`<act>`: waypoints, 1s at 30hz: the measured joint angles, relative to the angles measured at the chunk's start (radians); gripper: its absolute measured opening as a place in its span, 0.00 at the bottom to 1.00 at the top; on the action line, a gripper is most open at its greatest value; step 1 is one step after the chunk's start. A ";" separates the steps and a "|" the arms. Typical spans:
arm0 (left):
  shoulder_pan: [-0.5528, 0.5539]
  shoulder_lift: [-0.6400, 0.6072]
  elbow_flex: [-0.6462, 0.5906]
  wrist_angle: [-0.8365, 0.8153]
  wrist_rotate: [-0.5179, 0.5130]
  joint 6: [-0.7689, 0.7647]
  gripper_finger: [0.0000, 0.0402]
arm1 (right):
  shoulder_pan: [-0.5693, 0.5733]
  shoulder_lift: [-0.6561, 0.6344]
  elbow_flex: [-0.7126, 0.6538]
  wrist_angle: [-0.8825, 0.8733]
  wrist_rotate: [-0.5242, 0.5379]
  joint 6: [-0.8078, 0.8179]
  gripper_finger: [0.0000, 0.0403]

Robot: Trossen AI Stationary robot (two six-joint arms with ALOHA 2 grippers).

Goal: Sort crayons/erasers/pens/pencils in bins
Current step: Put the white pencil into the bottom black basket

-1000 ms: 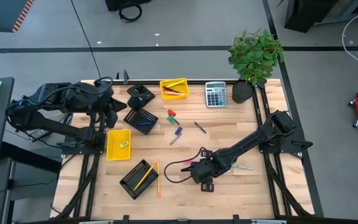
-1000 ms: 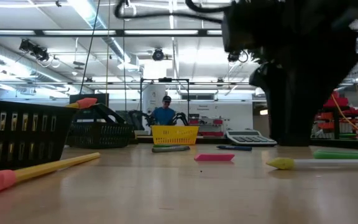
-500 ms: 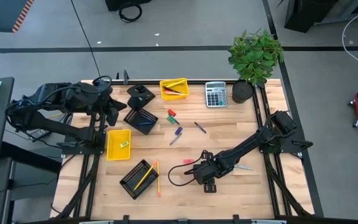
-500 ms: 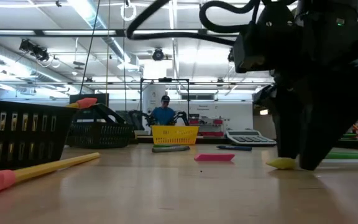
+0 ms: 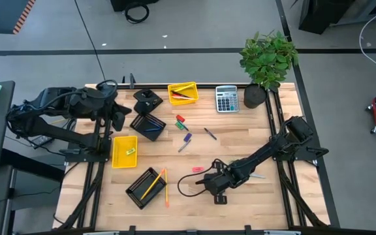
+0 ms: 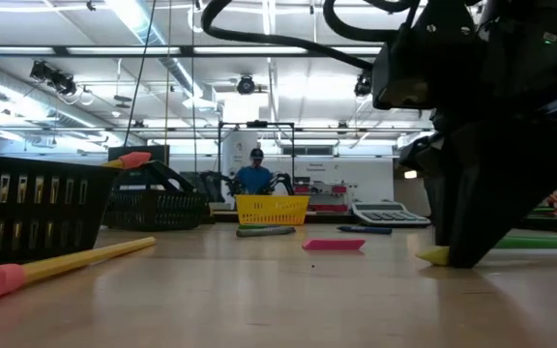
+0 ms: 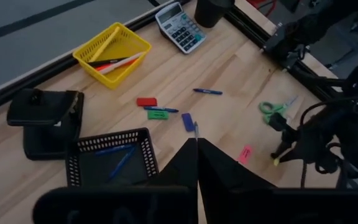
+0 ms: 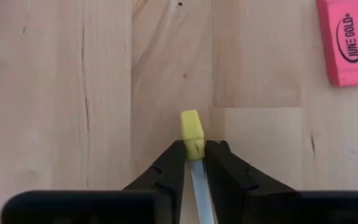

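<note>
Pencil (image 8: pixel 192 134) pinched in right tool (image 8: pixel 194 163), flat on table (image 8: pixel 55 93).

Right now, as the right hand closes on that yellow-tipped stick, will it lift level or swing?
The right hand pinches the yellow-tipped stick close to one end, so the long rest will probably droop or pivot. It looks thin, rigid and light; being slim, it may slip or roll if released.

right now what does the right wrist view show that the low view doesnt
Only the right wrist view: the right gripper closed on a stick with a yellow eraser tip, and printing on the pink eraser. Only the low view: a black mesh bin, a yellow bin, the calculator and a person in the room behind. Both show the yellow tip, the pink eraser and the wooden table.
</note>
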 joint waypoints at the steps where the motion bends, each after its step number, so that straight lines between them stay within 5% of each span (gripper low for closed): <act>1: 0.000 0.000 0.000 0.000 -0.007 0.002 0.03 | 0.000 0.000 0.001 0.001 0.000 0.004 0.16; 10: 0.000 0.000 0.000 0.000 -0.031 0.007 0.06 | -0.020 0.003 0.055 -0.009 0.016 0.011 0.10; 17: 0.000 0.000 0.000 0.001 -0.032 0.047 0.03 | -0.087 -0.041 0.204 -0.032 0.143 0.021 0.10; 25: 0.033 0.000 0.000 0.002 -0.117 0.065 0.06 | -0.203 -0.049 0.342 0.070 0.279 0.416 0.11; 30: 0.072 0.000 0.000 0.000 -0.129 0.058 0.05 | -0.243 -0.049 0.348 0.268 0.319 0.448 0.11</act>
